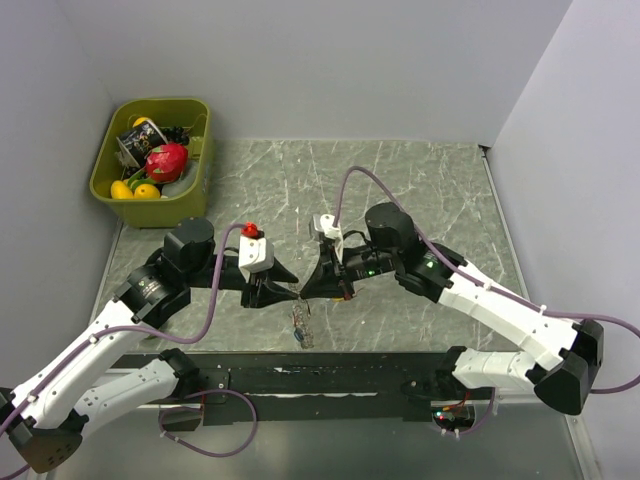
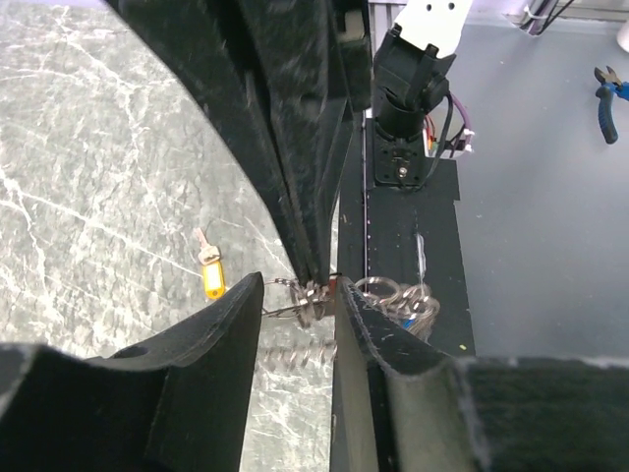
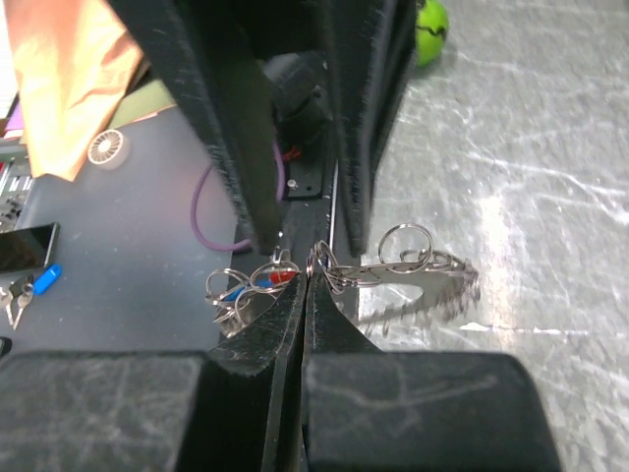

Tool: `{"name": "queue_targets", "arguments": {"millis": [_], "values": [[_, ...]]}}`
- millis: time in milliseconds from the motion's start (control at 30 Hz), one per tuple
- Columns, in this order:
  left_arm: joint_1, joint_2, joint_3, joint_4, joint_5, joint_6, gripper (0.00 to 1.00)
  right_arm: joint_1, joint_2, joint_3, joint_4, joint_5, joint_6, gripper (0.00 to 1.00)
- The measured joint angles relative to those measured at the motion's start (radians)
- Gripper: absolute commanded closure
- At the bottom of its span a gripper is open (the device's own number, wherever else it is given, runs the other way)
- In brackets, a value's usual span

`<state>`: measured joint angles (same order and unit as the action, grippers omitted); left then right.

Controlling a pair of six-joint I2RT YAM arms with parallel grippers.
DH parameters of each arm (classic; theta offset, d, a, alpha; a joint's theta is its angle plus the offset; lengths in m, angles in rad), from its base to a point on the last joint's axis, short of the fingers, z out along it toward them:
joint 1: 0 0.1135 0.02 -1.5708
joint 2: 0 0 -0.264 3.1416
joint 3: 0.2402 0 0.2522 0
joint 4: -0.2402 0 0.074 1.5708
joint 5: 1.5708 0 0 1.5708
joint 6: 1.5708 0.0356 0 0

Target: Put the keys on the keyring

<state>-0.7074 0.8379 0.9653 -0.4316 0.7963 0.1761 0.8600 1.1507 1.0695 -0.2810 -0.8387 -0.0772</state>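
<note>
The keyring (image 3: 418, 278), a thin metal ring strung with small grey keys like saw teeth, hangs well above the marble table. My right gripper (image 3: 312, 264) is shut on its end loops. In the left wrist view the right fingers come down from above onto the keyring (image 2: 311, 295). My left gripper (image 2: 298, 287) is open, with a finger on each side of that pinch point. The two grippers meet in the top view, left (image 1: 296, 288) and right (image 1: 312, 290). A bunch of rings and keys (image 3: 248, 290), one red-headed, hangs below them. A yellow-tagged key (image 2: 209, 276) lies on the table.
The bunch (image 1: 301, 328) hangs in the air below the gripper tips. A green bin (image 1: 196, 187) of toys stands at the far left corner. A green ball (image 3: 429, 22) sits further off. Blue pliers (image 2: 607, 88) lie off the table.
</note>
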Motion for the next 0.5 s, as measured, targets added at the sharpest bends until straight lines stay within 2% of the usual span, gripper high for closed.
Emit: {"name": "queue_targets", "arguments": {"millis": [233, 500], "values": [[0.0, -0.004, -0.002, 0.004, 0.023, 0.005, 0.7, 0.0, -0.052, -0.028, 0.035, -0.027, -0.011, 1.0], [0.0, -0.058, -0.015, 0.029, 0.123, -0.005, 0.96, -0.001, -0.055, -0.032, 0.043, -0.026, -0.018, 1.0]]}}
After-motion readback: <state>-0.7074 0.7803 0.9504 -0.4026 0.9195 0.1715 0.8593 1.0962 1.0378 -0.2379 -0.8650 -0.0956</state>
